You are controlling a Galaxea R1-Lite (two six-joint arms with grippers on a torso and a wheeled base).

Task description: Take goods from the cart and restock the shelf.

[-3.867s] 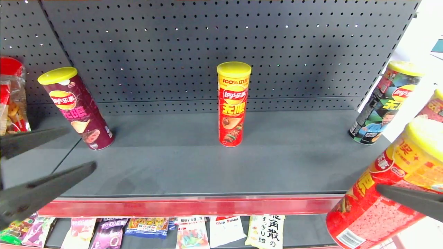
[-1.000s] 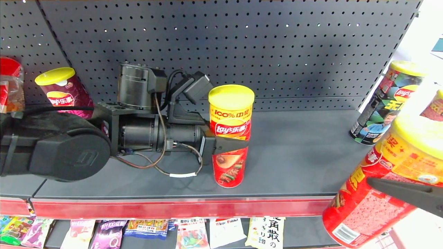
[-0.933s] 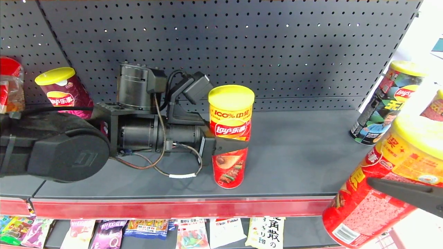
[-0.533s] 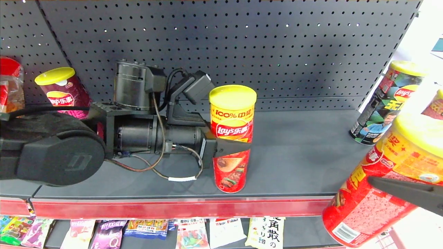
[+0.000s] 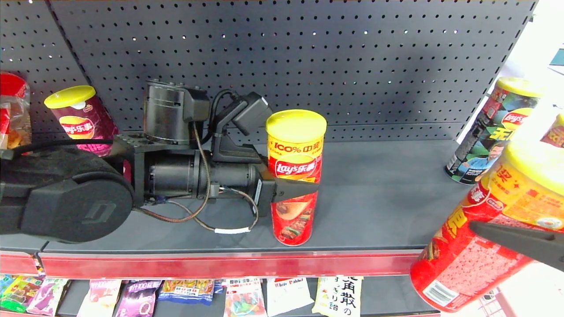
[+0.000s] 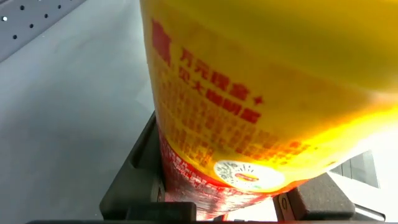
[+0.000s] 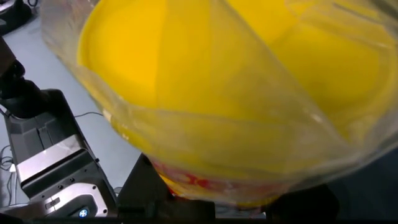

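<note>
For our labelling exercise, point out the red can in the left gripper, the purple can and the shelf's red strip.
red can [image 5: 294,165], head view, upper label.
purple can [image 5: 83,125], head view, label.
red strip [image 5: 229,264], head view, middle.

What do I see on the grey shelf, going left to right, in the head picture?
Snack bag → purple can → red can → green can. The big can at the right overlaps the green one, so I skip it.

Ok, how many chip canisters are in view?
5: purple canister at shelf left, red canister mid-shelf in left gripper, dark canister far right, cropped canister beside it, near red canister in right gripper. Others may be hidden.
</note>
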